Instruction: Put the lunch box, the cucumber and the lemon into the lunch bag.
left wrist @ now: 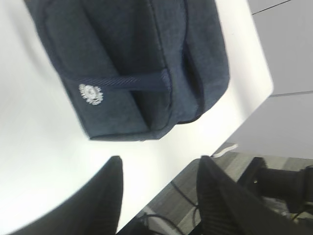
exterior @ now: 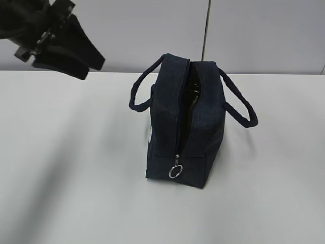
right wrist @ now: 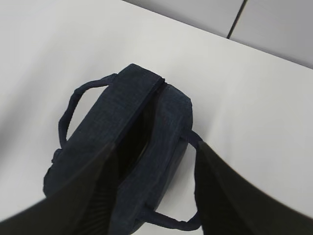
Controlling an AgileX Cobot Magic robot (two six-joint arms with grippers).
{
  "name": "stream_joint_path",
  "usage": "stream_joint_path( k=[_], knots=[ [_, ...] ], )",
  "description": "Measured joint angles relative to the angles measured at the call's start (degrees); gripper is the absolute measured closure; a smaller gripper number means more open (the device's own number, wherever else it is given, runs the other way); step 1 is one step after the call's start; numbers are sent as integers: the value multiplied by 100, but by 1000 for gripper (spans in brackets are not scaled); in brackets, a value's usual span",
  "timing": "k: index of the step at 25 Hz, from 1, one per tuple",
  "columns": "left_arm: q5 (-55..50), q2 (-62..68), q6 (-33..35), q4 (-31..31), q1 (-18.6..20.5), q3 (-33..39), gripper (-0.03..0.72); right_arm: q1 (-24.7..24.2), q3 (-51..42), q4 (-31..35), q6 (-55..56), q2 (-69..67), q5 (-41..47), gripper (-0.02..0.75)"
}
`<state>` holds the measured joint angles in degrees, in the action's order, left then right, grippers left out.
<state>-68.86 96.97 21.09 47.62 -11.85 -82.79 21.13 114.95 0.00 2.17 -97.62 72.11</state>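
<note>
While unzipped, lunch bag [exterior: 195,127] upright | table [exterior: 76,178] | wall [exterior: 264,30] behind

The lunch bag [exterior: 195,127] stands mid-table [exterior: 76,178], the left claw [exterior: 71,51] raised behind-left of it.

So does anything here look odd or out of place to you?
Nothing looks damaged or spilled. The lunch bag stands upright on the table, zipper open, with something dark and glossy just visible inside. The only oddity: no food lies outside the bag.
</note>
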Motion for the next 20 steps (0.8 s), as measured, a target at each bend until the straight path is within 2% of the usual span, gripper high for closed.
stream_joint_path(
  k=[6, 10, 14, 17, 20],
  knots=[
    [-107, -805, -664, -1613, -11, 0, 370, 0, -228, 626, 9, 481, 12, 356],
    [-182, -1327, -1158, -2556, -181, 0, 376, 12, -803, 636, 9, 999, 12, 356],
    [-227, -1797, -1479, -2975, -499, 0, 398, 12, -1629, 498, 9, 1649, 21, 356],
    [-241, -2122, -1675, -3038, -743, 0, 427, 12, -2338, 426, 9, 2326, 8, 356],
    [-265, -2435, -1925, -3038, -953, 0, 436, 12, -3149, 386, -157, 3070, -414, 356]
  ],
)
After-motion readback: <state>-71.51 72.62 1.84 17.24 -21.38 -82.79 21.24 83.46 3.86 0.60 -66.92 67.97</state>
